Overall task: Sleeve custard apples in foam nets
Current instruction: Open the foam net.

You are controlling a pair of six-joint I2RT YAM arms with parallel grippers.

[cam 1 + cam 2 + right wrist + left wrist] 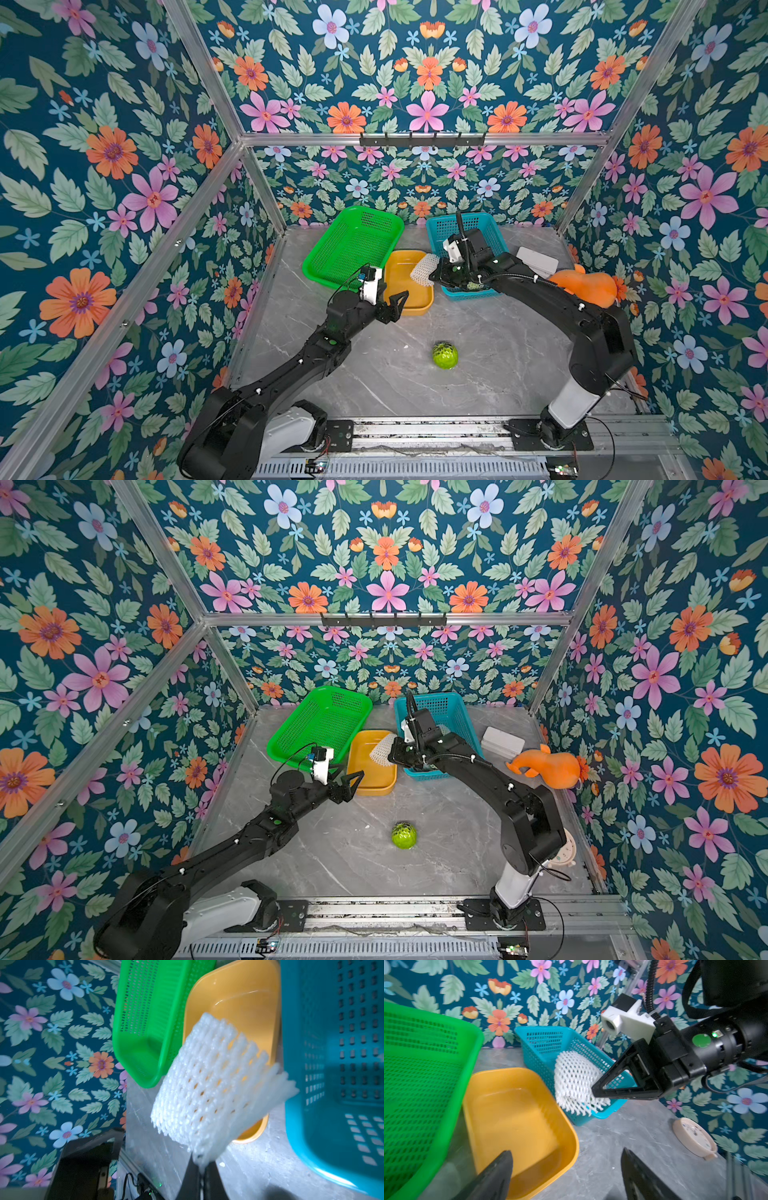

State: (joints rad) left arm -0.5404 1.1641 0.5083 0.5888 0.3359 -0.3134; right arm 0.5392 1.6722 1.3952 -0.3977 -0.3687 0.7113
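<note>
1. The right gripper (593,1091) is pressed together on one edge of a white foam net (575,1082). The net juts out from its tips in the air, over the rim of the yellow tub (519,1109) and just beside the teal basket (542,1043).
2. The left gripper (566,1150) is spread and empty, facing the net across the tub.
3. One bare custard apple (445,355) lies on the counter (498,374), well apart from both grippers.

Grey marbled counter (374,374). Along far edge, left to right: green basket (353,245), blue basket (478,224), white box (537,261). Yellow tub (419,291) between baskets, slightly nearer front. Orange gourd toy (590,289) at right edge. Round beige disc (566,850) by right edge, farther forward. Custard apple (445,355) alone mid-counter, well apart from the rest.
</note>
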